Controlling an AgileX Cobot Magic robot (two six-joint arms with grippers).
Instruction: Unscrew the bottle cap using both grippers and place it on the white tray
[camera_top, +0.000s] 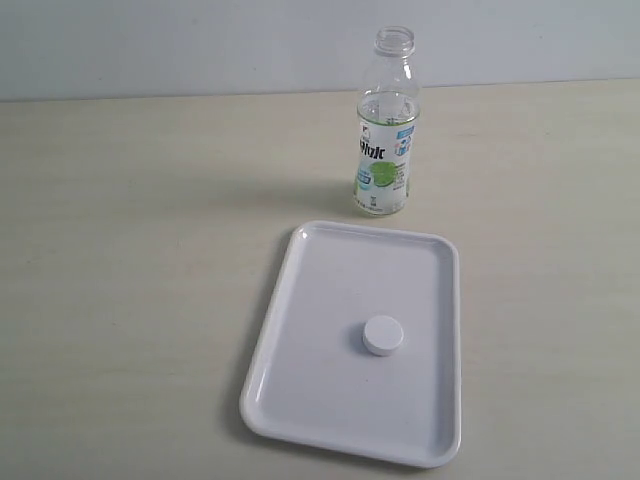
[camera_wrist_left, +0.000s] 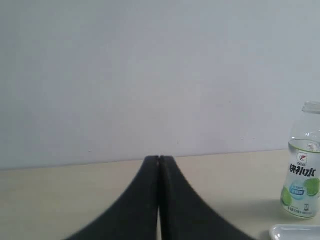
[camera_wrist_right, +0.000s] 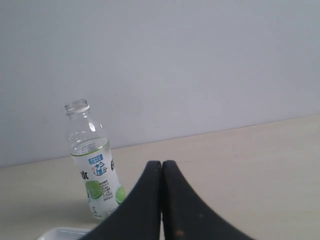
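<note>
Pressing together, apparently, are left fingers (camera_wrist_left: 141, 202) and right fingers (camera_wrist_right: 142, 202); round cap (camera_top: 383, 335) lies on glossy tray (camera_top: 320, 300).

Tray (camera_top: 310, 300) x1. Cap (camera_top: 383, 335) x1, on tray. Bottle (camera_top: 385, 130) x1, just past tray's far edge in ext. view. Grippers x2: L gripper (camera_wrist_left: 159, 159), R gripper (camera_wrist_right: 161, 162), each seen only in own wrist cam. Table (camera_top: 120, 250) x1, under tray.

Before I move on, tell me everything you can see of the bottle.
The bottle is slim clear plastic, uncapped, its mouth open. A white label with green lime art, blue marks and dark lettering wraps its lower half. Clear liquid seems to reach the label's top. It stands upright on the table, close by the rim of the white tray, apparently not touching it. Nothing grips it.
</note>
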